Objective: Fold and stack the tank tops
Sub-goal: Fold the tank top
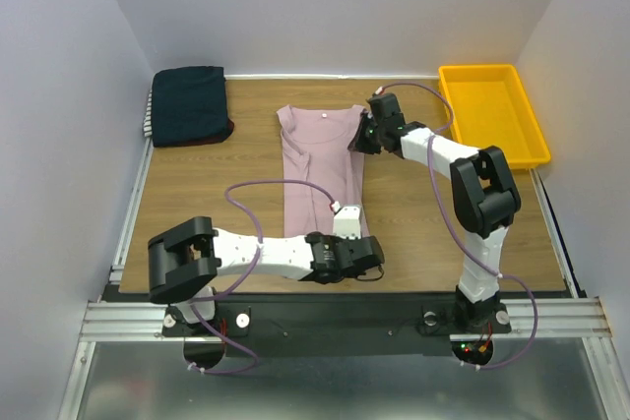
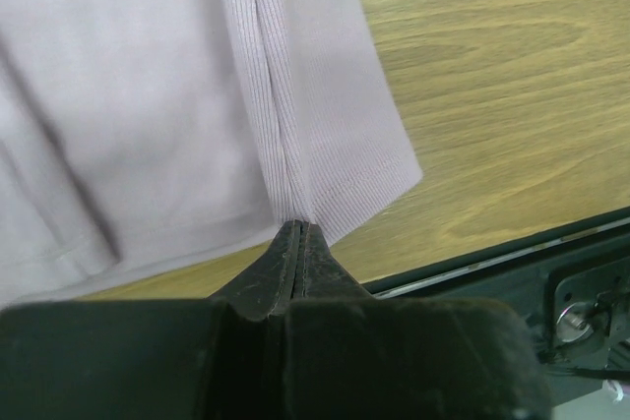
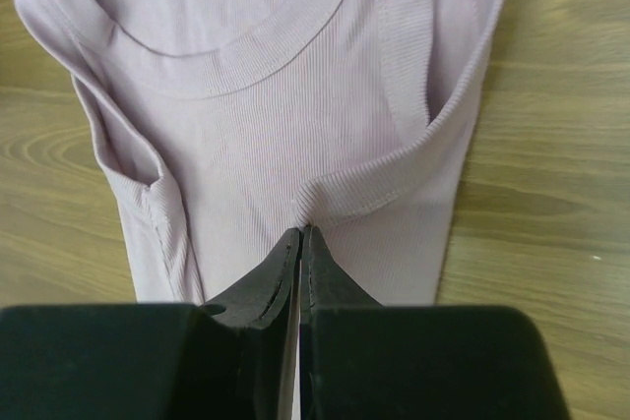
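On your wood-grain surface (image 1: 197, 194), the pale dusty-pink tank top of ribbed knit (image 1: 320, 159) lies flat down the centre, its round neckline towards the far edge. The folded stack of tank tops (image 1: 190, 105) sits in the far left corner, dark navy uppermost, with a striped edge at its left and red at its near right. The rectangular yellow plastic tray (image 1: 479, 70) is in the far right corner. Your left arm stretches low along the near edge, and the left gripper (image 2: 298, 233) is pinched together on the pink hem near its right corner. Your right arm bends at the elbow, and the right gripper (image 3: 300, 235) is clamped on the ribbed armhole band.
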Controlling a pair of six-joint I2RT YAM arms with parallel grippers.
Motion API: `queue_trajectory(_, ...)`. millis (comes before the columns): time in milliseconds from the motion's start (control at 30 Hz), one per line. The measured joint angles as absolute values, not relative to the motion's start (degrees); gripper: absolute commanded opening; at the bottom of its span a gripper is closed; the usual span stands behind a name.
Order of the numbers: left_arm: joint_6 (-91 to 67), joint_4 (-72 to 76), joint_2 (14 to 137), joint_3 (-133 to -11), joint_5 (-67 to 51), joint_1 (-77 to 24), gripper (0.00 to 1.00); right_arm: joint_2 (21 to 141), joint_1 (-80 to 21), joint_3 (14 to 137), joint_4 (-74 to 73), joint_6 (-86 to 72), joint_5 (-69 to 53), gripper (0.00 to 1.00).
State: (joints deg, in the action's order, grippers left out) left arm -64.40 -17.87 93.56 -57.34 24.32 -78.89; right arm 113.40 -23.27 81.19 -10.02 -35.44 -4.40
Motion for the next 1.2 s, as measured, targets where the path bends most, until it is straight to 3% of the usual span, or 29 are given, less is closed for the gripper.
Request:
queue_trajectory(467, -67.0, -15.8, 83.8, -46.6, 22.2, -77.3, 0.0, 119.6, -27.5, 87.8, -10.7, -37.2, -2.7, 0.0)
queue_trajectory(1200, -70.1, -14.7, 78.0, -39.3, 19.4, -74.8, 0.0, 123.8, -29.3, 91.4, -11.1, -37.8, -2.3, 0.01)
